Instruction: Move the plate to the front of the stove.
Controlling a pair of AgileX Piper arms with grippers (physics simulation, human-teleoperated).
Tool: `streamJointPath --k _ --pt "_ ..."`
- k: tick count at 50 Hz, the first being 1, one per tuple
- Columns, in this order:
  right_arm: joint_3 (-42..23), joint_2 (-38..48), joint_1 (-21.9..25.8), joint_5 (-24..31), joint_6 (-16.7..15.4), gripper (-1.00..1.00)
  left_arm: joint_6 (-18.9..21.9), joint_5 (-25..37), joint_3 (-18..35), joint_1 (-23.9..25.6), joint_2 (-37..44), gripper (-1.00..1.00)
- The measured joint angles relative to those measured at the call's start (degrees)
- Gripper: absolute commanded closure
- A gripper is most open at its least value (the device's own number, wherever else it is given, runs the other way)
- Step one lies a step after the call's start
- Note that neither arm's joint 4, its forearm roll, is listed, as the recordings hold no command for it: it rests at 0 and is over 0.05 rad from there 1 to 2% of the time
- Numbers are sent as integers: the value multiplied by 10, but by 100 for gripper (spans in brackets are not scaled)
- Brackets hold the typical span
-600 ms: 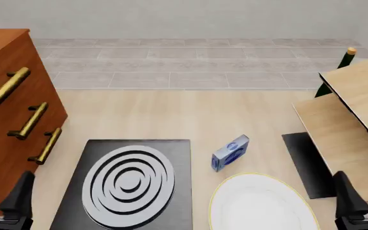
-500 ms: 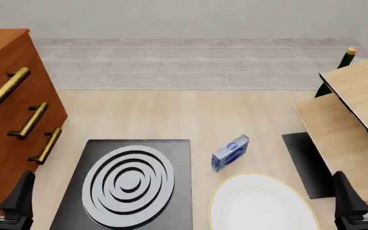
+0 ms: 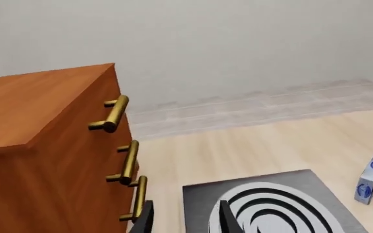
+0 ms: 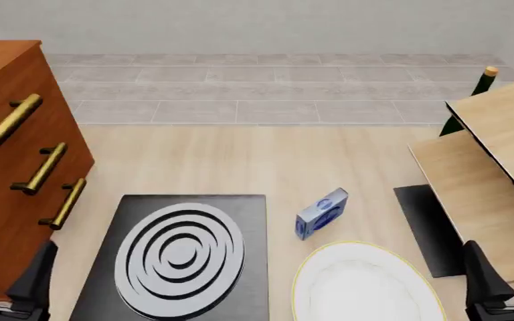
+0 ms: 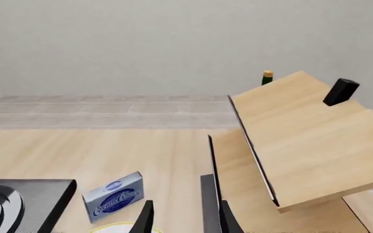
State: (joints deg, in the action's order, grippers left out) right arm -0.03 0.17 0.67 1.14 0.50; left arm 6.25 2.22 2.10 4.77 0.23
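The plate [image 4: 365, 283] lies flat near the front edge of the worktop [image 4: 239, 160], just right of the stove [image 4: 179, 257] and apart from it, its near side cut off by the picture's lower border. It looks stiff, glossy and shallow, so I judge it slippery and awkward to pinch from above. The thin gold rim on its right side seems the sensible hold, with one finger slid under the lip. If ceramic, it would chip when dropped.

The right gripper [image 4: 505, 281] hovers at the front right corner, its fingers spread apart and holding nothing. The left gripper [image 4: 9, 273] waits at the front left, beside the wooden drawer cabinet [image 4: 7, 174]. It is likewise parted and empty, and the left wrist view shows the gap between its fingers.

The plate carries nothing. The cabinet's drawers are closed, so their contents are hidden. A small blue-and-silver box [image 4: 320, 213] stands just behind the plate, closed. At the right edge a dark mat [image 4: 428, 227] lies partly under tilted wooden boards [image 4: 494, 167], with a green bottle [image 4: 471, 100] behind them.
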Motion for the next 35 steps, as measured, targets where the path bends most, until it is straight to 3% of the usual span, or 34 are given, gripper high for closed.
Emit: streamJointPath --k 17,35 --pt "0 0 8 4 2 -100 113 66 71 122 12 -100" --pt "0 1 12 6 1 -100 272 75 121 260 107 -100"
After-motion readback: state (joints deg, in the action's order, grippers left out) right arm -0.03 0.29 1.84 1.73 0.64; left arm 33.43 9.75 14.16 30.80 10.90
